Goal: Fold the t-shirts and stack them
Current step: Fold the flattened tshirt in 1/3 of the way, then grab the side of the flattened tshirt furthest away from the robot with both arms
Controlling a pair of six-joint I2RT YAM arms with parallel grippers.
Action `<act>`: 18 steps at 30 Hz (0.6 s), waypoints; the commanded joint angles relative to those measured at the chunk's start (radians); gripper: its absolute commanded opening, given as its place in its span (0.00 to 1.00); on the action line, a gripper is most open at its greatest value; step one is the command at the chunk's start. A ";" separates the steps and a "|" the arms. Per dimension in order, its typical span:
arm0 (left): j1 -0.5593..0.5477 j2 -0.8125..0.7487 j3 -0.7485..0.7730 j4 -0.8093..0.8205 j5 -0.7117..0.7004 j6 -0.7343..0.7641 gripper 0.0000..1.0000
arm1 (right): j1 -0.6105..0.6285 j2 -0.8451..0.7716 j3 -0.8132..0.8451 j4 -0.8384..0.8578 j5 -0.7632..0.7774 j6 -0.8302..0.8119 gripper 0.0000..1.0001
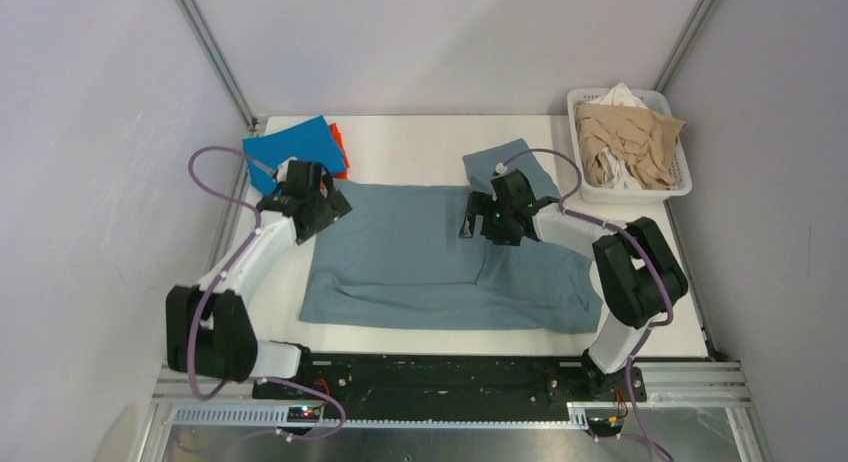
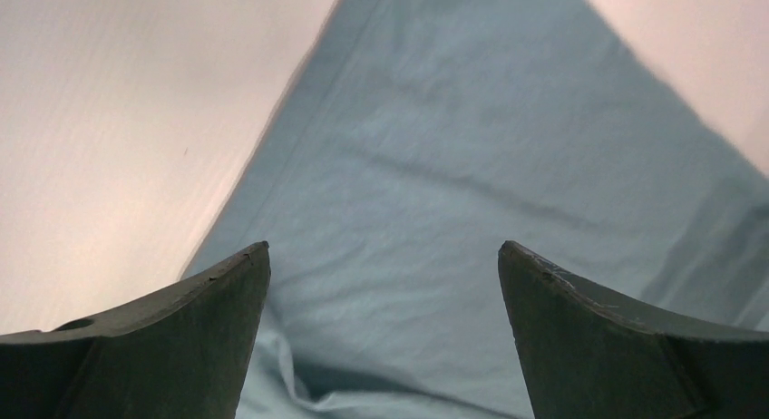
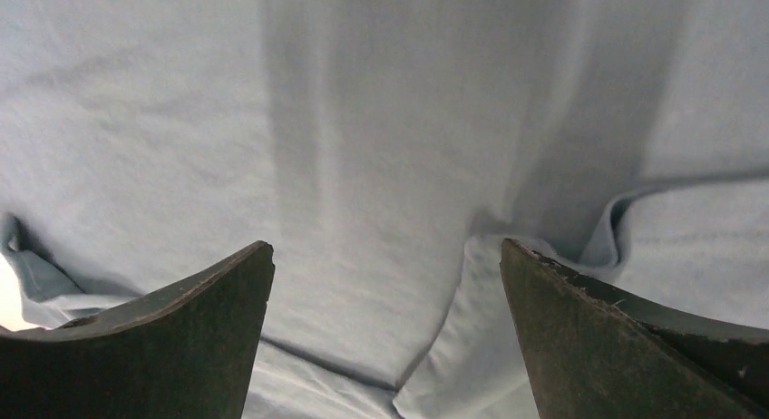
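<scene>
Folding the grey-blue t-shirt (image 1: pixel 420 267), spread on the table (image 1: pixel 420 142), looks to be your step in hand: the left gripper (image 2: pixel 384 256) over its far left corner and the right gripper (image 3: pixel 385 256) over rumpled cloth both gape empty, so next lower them and pinch.

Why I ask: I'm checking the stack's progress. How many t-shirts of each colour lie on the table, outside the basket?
Grey-blue t-shirt: 1
Bright blue t-shirt: 1
Orange t-shirt: 1, mostly hidden under the bright blue one
Total: 3
</scene>
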State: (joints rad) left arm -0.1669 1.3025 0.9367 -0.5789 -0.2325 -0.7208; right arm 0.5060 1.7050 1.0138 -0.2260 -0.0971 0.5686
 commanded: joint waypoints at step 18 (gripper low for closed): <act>0.129 0.677 0.588 0.135 0.150 0.375 1.00 | -0.337 -0.116 0.163 0.059 -0.120 -0.086 0.99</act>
State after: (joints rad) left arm -0.0475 1.9438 1.4406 -0.4793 -0.1345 -0.4347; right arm 0.1680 1.6413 1.1450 -0.1738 -0.1997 0.5064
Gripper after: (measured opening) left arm 0.996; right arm 0.993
